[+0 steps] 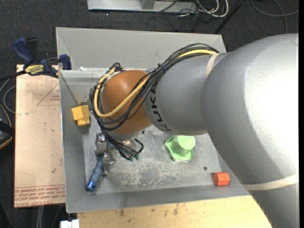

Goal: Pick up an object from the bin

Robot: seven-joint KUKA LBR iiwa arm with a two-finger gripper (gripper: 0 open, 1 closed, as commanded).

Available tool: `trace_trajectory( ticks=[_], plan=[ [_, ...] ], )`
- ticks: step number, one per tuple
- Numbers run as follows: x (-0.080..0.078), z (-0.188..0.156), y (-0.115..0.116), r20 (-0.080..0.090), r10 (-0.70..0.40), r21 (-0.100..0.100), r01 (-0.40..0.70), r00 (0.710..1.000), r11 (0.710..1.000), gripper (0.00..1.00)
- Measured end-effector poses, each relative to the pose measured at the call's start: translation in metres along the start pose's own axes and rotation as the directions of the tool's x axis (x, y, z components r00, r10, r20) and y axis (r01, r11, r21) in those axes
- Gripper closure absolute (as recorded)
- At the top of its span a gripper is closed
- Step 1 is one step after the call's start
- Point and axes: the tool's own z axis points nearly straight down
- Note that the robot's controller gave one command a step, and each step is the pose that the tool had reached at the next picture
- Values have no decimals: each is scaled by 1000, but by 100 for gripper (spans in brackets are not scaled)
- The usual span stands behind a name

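My gripper (101,148) reaches down into the left front part of the bin, under the arm's orange cover. Right below it lies a blue stick-shaped thing (94,175), slanting toward the front left corner, and its upper end meets the gripper's lower end. I cannot tell whether the two touch. A yellow block (80,114) rests against the left wall, a little behind the gripper.
A light green lobed thing (180,147) lies mid-bin to the right of the gripper. A small orange-red block (221,178) sits near the front right corner. The thick grey arm and its cables cover the bin's back and right.
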Motion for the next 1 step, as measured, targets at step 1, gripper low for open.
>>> trace_trajectory(
  ticks=[1],
  plan=[
    [-1, -241, -15, 12, -314, 1, 315, 949, 949, 100]
  ],
)
